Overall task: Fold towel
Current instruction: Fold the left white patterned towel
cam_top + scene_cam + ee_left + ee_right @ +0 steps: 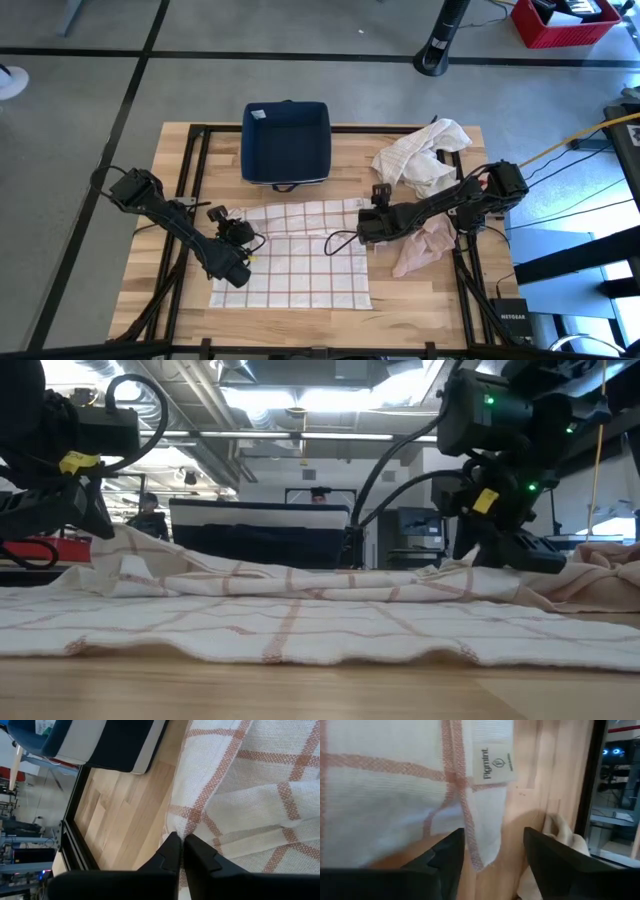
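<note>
A soft, limp checked towel (295,255), spread on the table (400,310), is pinched at its edge by the closed left gripper (182,851), while its labelled corner is straddled by the parted right gripper (494,851).

Navy blue bin (287,142) at far centre of wooden table (420,300), handle toward the near side, small pale label in a far inside corner. Crumpled white cloths (420,155) heaped at far right, pinkish cloth (425,246) lying near right, close to the table edge. Beyond the table: red crate (560,22) far right on grey floor, black round stand base (436,55) nearby, yellow cable (585,132) at right.
</note>
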### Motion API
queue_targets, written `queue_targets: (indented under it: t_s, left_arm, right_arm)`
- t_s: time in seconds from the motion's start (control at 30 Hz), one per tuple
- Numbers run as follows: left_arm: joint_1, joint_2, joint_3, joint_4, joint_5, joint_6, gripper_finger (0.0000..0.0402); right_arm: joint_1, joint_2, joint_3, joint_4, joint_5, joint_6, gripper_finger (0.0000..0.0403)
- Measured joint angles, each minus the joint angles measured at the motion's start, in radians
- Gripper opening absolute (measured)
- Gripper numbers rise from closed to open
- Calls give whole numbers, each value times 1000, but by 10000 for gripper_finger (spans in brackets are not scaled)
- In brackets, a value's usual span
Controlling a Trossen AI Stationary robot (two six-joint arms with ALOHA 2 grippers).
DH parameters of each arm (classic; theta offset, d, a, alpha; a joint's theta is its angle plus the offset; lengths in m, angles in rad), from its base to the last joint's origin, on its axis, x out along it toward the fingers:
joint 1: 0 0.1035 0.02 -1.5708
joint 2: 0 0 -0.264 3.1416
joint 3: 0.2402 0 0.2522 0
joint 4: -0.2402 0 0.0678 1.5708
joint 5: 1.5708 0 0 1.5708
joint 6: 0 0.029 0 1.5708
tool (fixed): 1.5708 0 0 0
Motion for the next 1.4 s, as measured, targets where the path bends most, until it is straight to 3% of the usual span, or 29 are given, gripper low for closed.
queue_targets:
  t_s: [0.2, 0.27, 0.37, 0.53, 0.63, 1.03, 1.27, 1.4]
  left_arm:
    - [0, 0, 0, 0, -4, -2, 4]
    - [0, 0, 0, 0, -6, -5, 3]
    - [0, 0, 36, -71, 41, 0, 3]
    - [-19, -2, 236, -361, 67, -70, 2]
    - [-14, -67, 316, -324, 76, 124, 3]
    - [98, -394, 520, -353, -26, 316, 6]
    - [144, -584, 571, -354, -39, 400, 3]
    - [180, -634, 660, -348, -83, 496, 2]
  right_arm:
    - [0, 0, -1, 33, 8, -3, 41]
    - [0, 0, 0, 31, 1, -6, 13]
    - [12, -19, 38, -27, -3, 32, 22]
    - [53, -119, 156, -169, 14, 78, 7]
    - [61, -198, 229, -204, 16, 109, 14]
    - [60, -419, 394, -210, 94, 103, 11]
    - [59, -448, 401, -197, 114, 96, 8]
    - [45, -444, 401, -86, 141, 3, 10]
